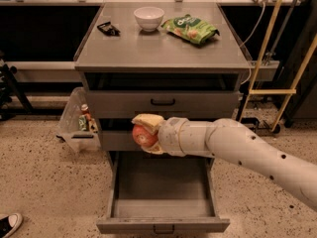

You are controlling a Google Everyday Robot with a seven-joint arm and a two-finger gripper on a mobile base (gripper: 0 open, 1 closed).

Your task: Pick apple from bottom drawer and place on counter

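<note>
The gripper (141, 135) is closed around the apple (142, 136), one pale finger (147, 119) curving over the top of the fruit and the other pressed under it, so the red-orange skin shows only between them. The arm (237, 145) reaches in from the right, and the apple is held in the air in front of the middle drawer (115, 140), above the open bottom drawer (161, 185) and clear of its floor. That drawer is pulled well out toward the camera, its dark handle (163, 229) at the lower edge of the view. The top drawer (124, 104) is shut. Above it, the worktop (163, 51) carries a white bowl (148, 18) near its back edge, a green snack bag (191, 28) just to the right of the bowl, and a small dark object (108, 29) to the left. A clear plastic bin (73, 128) holding bottles stands on the floor against the cabinet's left side.
</note>
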